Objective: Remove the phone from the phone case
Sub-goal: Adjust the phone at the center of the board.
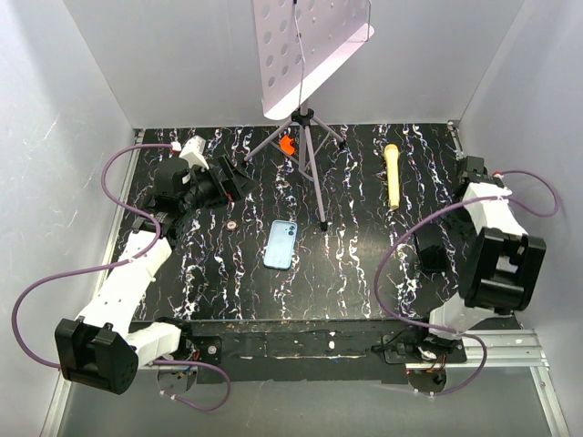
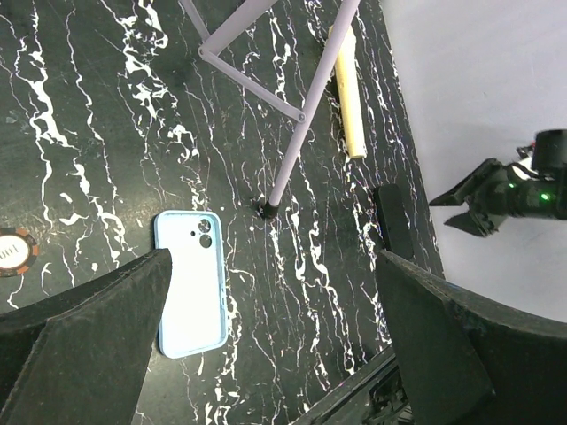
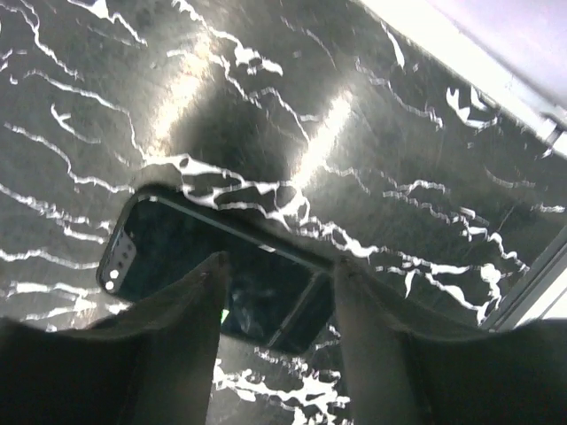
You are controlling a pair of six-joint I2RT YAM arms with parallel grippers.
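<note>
Light blue phone case (image 1: 281, 244): empty, flat on the tabletop (image 1: 364, 264), below and ahead of the Left tool (image 2: 273, 266).
Left tool: spread wide, holding nothing.
Right tool (image 3: 276, 292): tilted downward, fingers parted over the phone (image 3: 168, 252).
Phone: flat on the tabletop beneath it.

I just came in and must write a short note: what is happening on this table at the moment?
The phone is already out of the phone case. The light blue case lies alone, open side up, in the middle of the table. The dark phone lies flat near the right side. The right gripper is directly over it with its fingers apart; whether they touch it, I cannot tell. The left gripper is wide open, holds nothing, and is apart from the case.
</note>
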